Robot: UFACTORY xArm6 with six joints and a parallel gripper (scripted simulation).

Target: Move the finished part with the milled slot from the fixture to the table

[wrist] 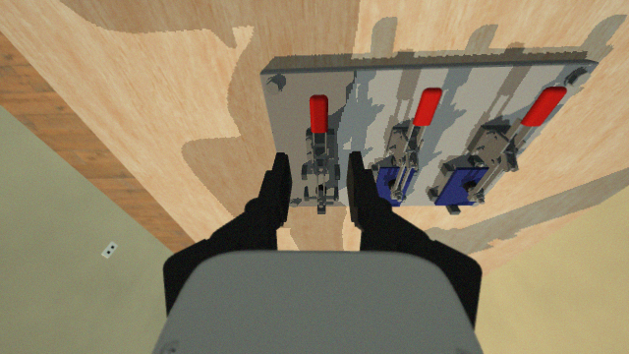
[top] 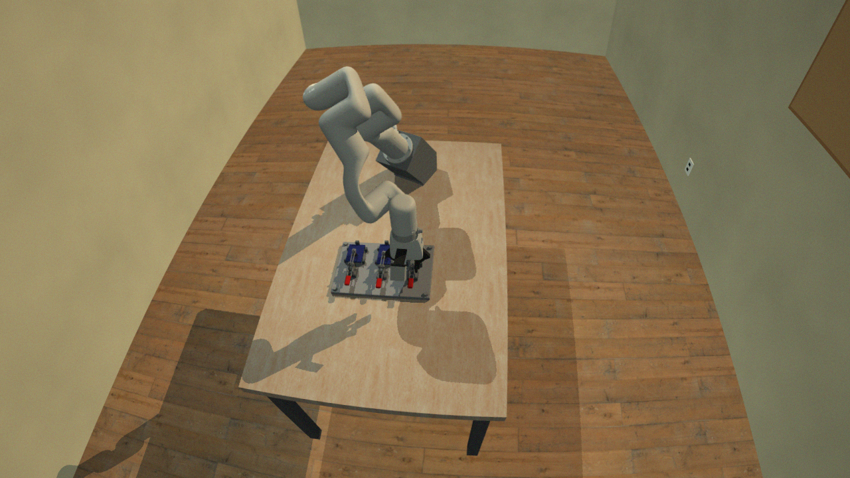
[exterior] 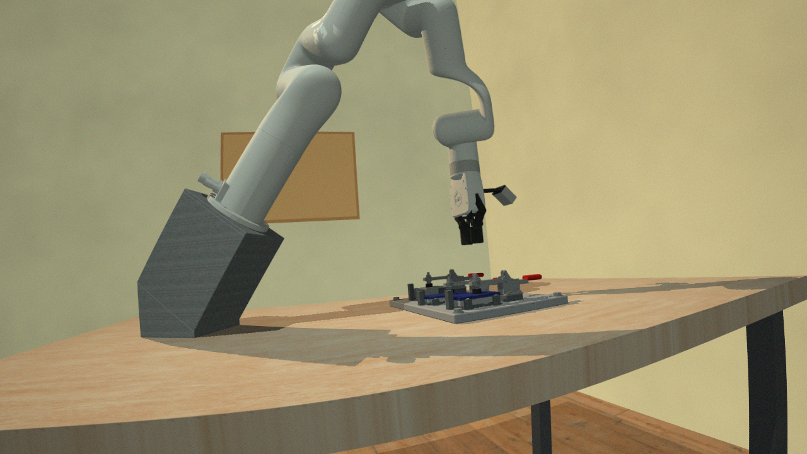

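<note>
Landmark for all positions: fixture plate (wrist: 291,112), lying flat on the bench (wrist: 147,98). Working left to right across the plate in the wrist view. Left nest: grey finished part (wrist: 320,183), small and partly screened by its toggle clamp (wrist: 319,143); milled slot not resolvable at this size. Clamp's red handle (wrist: 318,113) lies low along the plate and looks closed, judged from pose only. Middle nest: blue blank (wrist: 388,185) under its own clamp, red handle (wrist: 427,106) likewise down. Right nest: second blue blank (wrist: 459,186), clamp across it, red handle (wrist: 543,105) down. Both blanks appear seated in their nests; flatness on the rest pads cannot be checked from these views. Gripper (wrist: 317,189) hangs well above the left end of the plate, pointing straight down, fingers about half spread with nothing between them; in the wrist view they frame the finished part's nest. Exterior view confirms clear air between gripper (exterior: 470,236) and fixture. Progress, as a judgement: early. No removal step is done; the finished part sits in its nest, apparently clamped. Remaining: release that one clamp, lift the part out, lay it flat on the bench beside the plate, let go, without disturbing the neighbouring middle clamp.
</note>
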